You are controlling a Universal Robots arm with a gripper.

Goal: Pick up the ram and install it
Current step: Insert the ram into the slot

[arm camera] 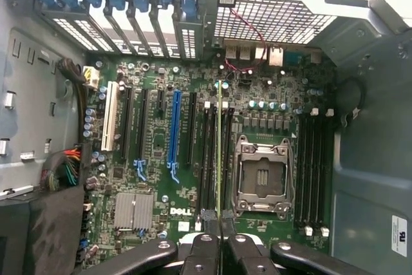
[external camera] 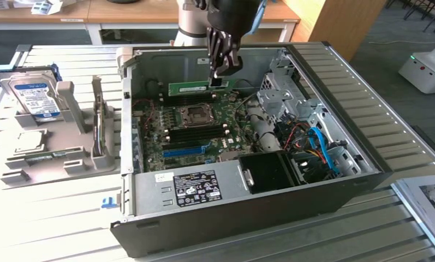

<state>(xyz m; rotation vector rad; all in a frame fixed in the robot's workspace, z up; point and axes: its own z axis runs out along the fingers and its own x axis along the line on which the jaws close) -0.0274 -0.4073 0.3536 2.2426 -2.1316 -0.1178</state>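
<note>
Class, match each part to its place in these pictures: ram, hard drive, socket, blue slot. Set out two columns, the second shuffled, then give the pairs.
1 ram
2 hard drive
3 socket
4 blue slot

A upright in the grey rack outside the case
B between two banks of black memory slots
C gripped by the jaws inside the case
D among the black card slots

Pairs: 1-C, 2-A, 3-B, 4-D

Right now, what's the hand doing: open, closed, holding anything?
The hand is closed on the ram, holding it over the motherboard inside the open case.
</note>
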